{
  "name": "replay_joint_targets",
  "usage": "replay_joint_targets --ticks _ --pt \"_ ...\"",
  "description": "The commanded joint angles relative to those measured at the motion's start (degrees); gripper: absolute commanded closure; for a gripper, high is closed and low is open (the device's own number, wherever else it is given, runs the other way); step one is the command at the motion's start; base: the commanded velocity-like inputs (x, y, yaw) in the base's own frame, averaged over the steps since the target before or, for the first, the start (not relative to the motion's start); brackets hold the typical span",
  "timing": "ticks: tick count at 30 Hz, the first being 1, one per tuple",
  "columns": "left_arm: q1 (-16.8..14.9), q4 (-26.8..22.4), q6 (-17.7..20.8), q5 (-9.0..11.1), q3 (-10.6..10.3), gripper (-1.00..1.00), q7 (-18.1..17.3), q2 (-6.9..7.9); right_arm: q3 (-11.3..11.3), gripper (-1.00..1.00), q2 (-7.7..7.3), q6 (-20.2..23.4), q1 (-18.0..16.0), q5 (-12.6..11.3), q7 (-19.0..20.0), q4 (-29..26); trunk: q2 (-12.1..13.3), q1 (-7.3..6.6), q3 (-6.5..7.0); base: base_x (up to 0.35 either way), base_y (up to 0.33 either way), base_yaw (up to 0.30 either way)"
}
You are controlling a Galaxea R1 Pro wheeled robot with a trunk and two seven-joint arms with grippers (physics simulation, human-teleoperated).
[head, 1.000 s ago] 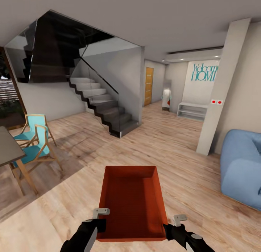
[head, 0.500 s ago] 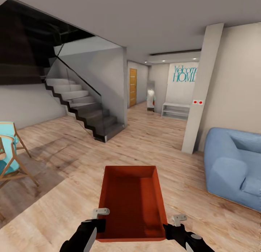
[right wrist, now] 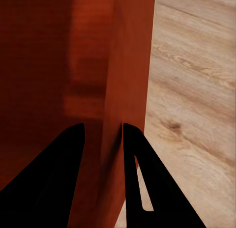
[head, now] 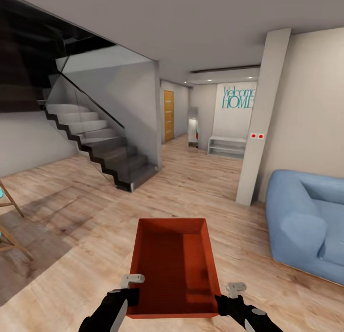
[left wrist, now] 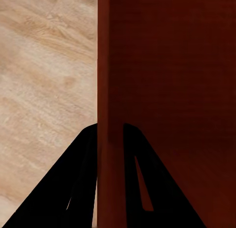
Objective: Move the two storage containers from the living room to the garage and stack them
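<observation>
Container: storage container (head: 174,267) hangs low in front of my trunk, carried above the wood plank floor (head: 229,188), open side up and nothing in it.
Left gripper: my left gripper (head: 130,284) pinches the container's left wall near the back corner, one finger (left wrist: 81,179) outside, the other inside.
Right gripper: my right gripper (head: 232,293) pinches the right wall (right wrist: 125,90) the same way.
Handling: I judge it light and stiff, but the walls are thin and smooth, so it could slip or tilt forward; a pinch at mid-wall would balance better.
Near edges: blue sofa (head: 306,222) close on my right.
Middle: white pillar (head: 258,126) right, staircase (head: 102,150) left, wide floor between.
Far: hallway to a wooden door (head: 168,115), low white shelf (head: 227,146) under the lettered wall.
</observation>
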Motion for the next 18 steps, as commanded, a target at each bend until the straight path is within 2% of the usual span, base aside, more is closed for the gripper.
replay_joint_targets --ticks 1,4,11,18 --pt "-0.1 -0.3 0.4 -1.5 2.1 1.0 0.1 0.05 0.1 1.0 -0.14 0.0 0.0 -0.5 0.1 0.0 -0.1 0.06 -0.14 0.327 0.0 -0.08" --pt "-0.1 -0.3 0.4 -1.5 2.9 1.0 0.3 0.05 0.1 1.0 -0.14 0.0 0.0 -0.5 0.1 0.0 -0.1 0.06 -0.3 0.327 0.0 -0.141" --pt "-0.1 -0.3 0.4 -1.5 3.1 1.0 0.4 0.05 0.1 1.0 -0.14 0.0 0.0 -0.5 0.1 0.0 -0.1 0.06 -0.76 0.327 0.0 -0.153" --pt "-0.1 -0.3 0.4 -1.5 3.1 1.0 0.5 0.05 0.1 1.0 -0.14 0.0 0.0 -0.5 0.1 0.0 -0.1 0.06 -0.8 0.327 0.0 -0.013"
